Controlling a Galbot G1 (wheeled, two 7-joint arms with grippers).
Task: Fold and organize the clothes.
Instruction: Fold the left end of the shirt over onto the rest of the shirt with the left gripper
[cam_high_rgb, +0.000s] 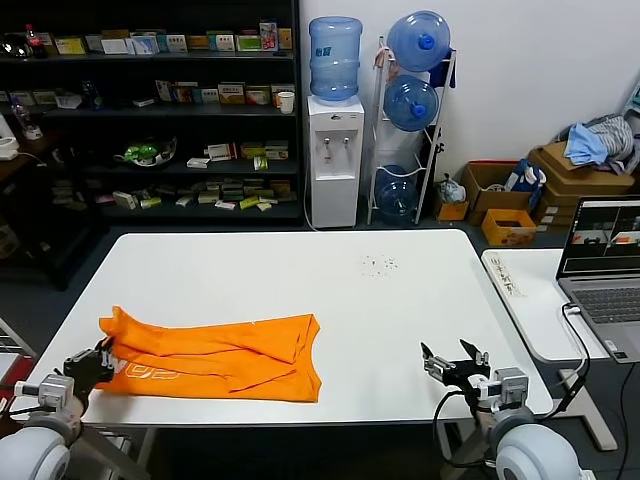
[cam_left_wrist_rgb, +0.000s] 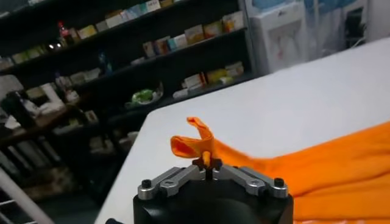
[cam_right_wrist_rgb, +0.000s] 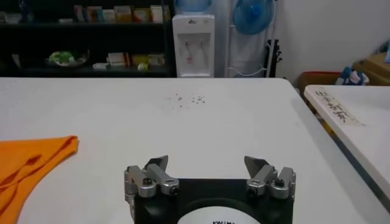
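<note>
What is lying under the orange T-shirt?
Only the white table shows around the orange T-shirt. The left gripper pinches its corner. Anything beneath the folded cloth is covered.

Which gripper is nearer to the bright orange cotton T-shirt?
Left. The left gripper pinches an edge of the bright orange cotton T-shirt; the right gripper waits open over bare table, well apart.

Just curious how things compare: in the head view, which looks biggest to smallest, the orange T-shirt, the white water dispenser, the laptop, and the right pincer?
1. Orange T-shirt
2. White water dispenser, though it stands farther off
3. Laptop, cut by the edge, so unsure against the dispenser
4. Right pincer, open
</note>
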